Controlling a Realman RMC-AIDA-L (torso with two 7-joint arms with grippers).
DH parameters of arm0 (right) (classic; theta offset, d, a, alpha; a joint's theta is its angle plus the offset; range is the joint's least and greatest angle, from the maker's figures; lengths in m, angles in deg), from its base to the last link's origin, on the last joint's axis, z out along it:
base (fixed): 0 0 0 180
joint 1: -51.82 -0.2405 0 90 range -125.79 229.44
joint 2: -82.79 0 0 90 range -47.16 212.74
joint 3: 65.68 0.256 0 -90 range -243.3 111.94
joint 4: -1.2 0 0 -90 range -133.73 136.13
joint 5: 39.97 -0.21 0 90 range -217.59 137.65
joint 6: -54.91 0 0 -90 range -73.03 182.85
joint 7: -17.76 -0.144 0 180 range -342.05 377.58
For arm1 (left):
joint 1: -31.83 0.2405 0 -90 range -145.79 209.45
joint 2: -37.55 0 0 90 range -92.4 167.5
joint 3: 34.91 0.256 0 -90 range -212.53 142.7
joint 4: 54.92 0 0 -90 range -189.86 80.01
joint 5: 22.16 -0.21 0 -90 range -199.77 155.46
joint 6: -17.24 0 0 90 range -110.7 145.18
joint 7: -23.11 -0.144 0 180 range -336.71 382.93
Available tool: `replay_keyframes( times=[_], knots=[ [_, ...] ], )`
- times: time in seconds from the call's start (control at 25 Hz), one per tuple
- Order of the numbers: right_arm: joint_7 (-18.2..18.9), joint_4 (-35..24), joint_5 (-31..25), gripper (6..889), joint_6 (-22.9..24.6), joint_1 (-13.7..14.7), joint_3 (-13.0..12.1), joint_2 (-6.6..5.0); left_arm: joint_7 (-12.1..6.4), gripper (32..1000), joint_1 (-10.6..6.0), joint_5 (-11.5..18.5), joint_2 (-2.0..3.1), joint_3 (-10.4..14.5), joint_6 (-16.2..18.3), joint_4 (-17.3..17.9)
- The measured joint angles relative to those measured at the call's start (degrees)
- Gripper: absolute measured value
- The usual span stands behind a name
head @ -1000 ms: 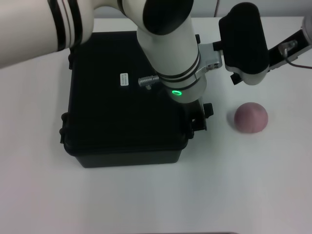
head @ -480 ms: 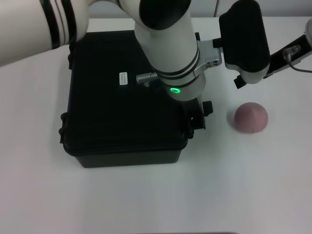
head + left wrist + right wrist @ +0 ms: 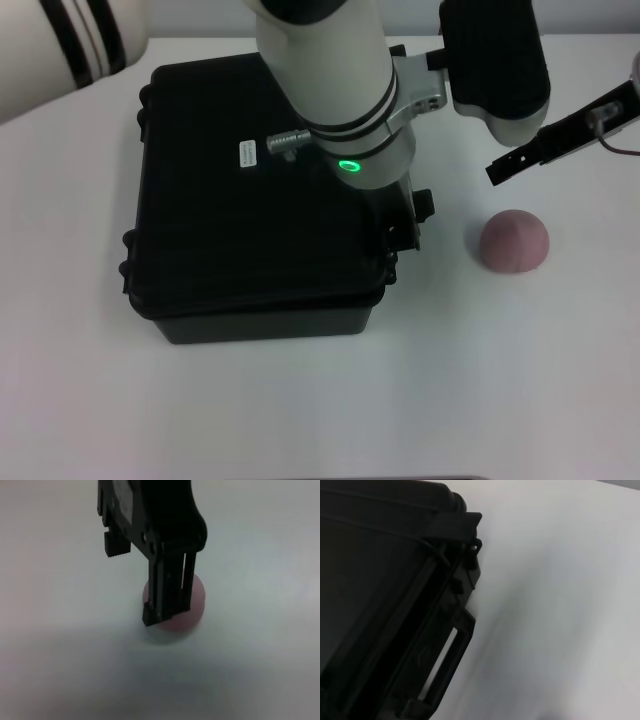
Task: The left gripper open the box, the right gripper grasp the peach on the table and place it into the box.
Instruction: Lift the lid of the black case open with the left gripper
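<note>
Box [image 3: 250, 210]: black hard case, lid slightly raised on the latch side, the case flat on the white worktop [image 3: 300, 410]; small white label [image 3: 246, 152] on the ribbed lid.
Box orientation: nearly square, so no marked long axis; the latch side with its handle [image 3: 447, 662] faces the peach.
Peach [image 3: 514, 242]: on the worktop, apart from the box, on its latch side; round, no evident long axis.
Left gripper [image 3: 400, 225]: down at the latch edge of the box, below the green ring light; open or shut cannot be told, since the arm hides the fingers.
Right gripper [image 3: 515, 160]: slim black claw hanging above and beyond the peach, not touching it; the fingers [image 3: 167, 592] are open, holding nothing.
Stage (judgement): lid just starting to rise; peach not yet grasped.
Risk 1 (judgement): the two arms work close together beside the latches, so they may collide.
Risk 2 (judgement): a lift on a latch that is not freed may drag the whole box.
Risk 3 (judgement): an off-centre pinch may roll the peach away.
</note>
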Motion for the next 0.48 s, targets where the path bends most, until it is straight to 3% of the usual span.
replay_keyframes(
  times=[0.48],
  knots=[
    [2.59,0.27,-1.99,847,-0.97,1.59,0.49,-0.16,-0.97,85,2.83,-2.49,0.20,-6.53,6.03,6.46]
  ],
)
